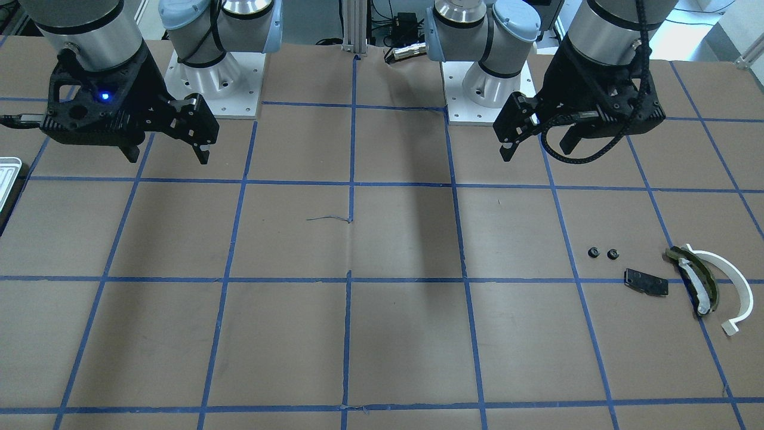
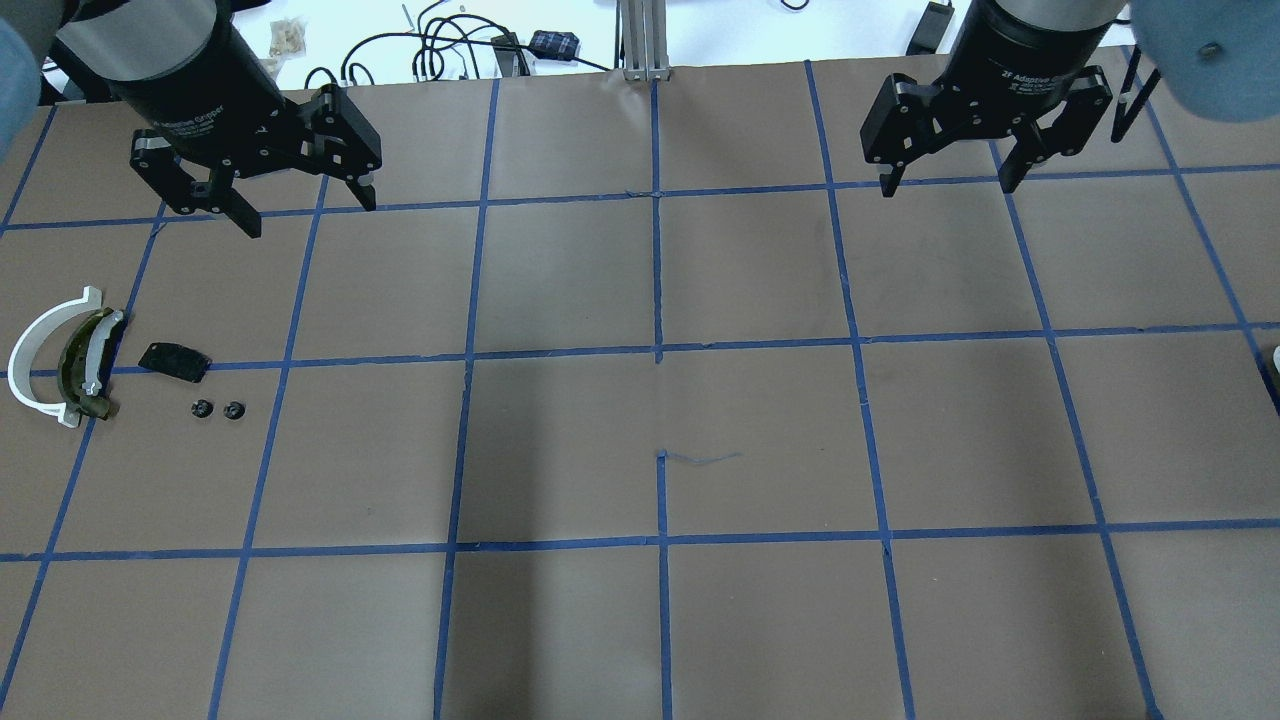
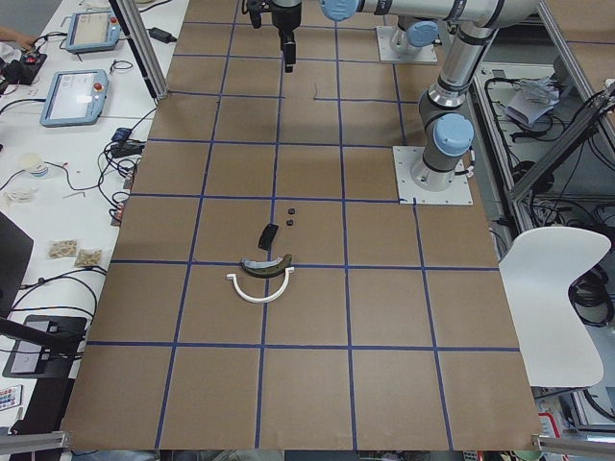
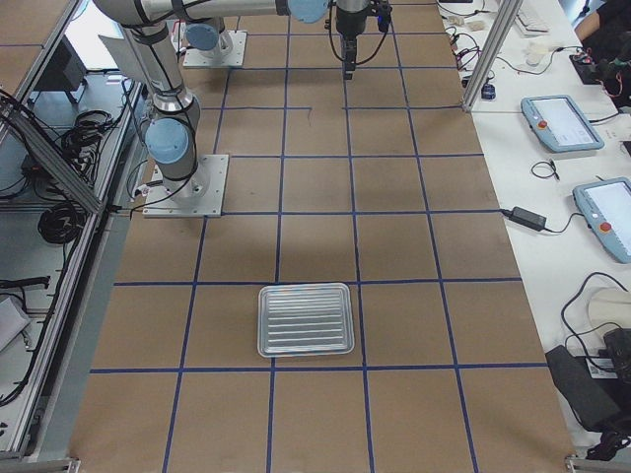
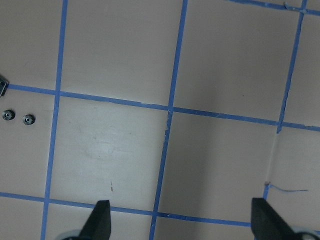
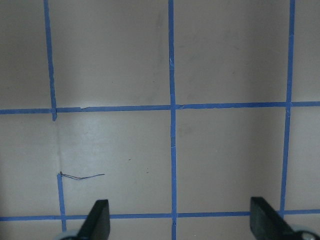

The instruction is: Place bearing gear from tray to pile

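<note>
A: Claws?
B: Left claw (image 2: 310, 215) spread wide, raised over the counter (image 2: 760, 620); right claw (image 2: 948, 188) spread too; both well apart from the parts.
A: & the gears?
B: Two small black bearing gears (image 2: 201, 408) lie side by side nr the counter's left edge, just beside the pile (image 2: 75, 370), next to its black plate (image 2: 175, 360); white arc (image 2: 18, 362) lies closest to that edge; tray (image 4: 261, 320) sits nr the right edge.
</note>
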{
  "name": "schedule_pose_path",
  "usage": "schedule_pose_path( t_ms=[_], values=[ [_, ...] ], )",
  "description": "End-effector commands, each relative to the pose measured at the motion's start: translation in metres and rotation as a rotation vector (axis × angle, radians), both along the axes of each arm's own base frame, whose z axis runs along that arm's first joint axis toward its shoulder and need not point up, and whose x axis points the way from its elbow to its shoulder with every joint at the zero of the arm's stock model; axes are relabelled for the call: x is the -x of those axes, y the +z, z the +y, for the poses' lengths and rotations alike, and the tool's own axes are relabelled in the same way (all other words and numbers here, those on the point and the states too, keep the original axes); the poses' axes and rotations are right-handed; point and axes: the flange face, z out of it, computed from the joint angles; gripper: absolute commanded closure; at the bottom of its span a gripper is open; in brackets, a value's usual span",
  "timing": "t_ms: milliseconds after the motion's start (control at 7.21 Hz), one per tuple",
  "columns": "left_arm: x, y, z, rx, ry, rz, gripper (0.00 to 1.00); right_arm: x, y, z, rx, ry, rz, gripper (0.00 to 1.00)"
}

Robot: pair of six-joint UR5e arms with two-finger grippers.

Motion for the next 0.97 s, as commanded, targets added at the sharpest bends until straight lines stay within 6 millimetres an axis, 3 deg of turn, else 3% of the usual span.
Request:
schedule_pose_path(
  t_ms=[0, 139, 416, 832],
  values=[
    [-0.005, 0.005, 0.013, -0.009, -0.036, -0.018, 0.00, 0.000, 0.000, 0.000, -0.001, 0.000, -0.002, 0.00],
    [-0.013, 0.008, 0.012, -0.005, -0.133, -0.093, 0.00, 0.000, 0.000, 0.001, 0.001, 0.000, -0.002, 0.00],
    [-0.009, 0.004, 0.001, -0.006, -0.142, -0.086, 0.00, 0.000, 0.000, 0.001, 0.001, 0.000, -0.002, 0.00],
    [-0.009, 0.005, 0.002, -0.003, -0.144, -0.085, 0.00, 0.000, 0.001, 0.000, 0.002, 0.000, -0.002, 0.00]
  ],
)
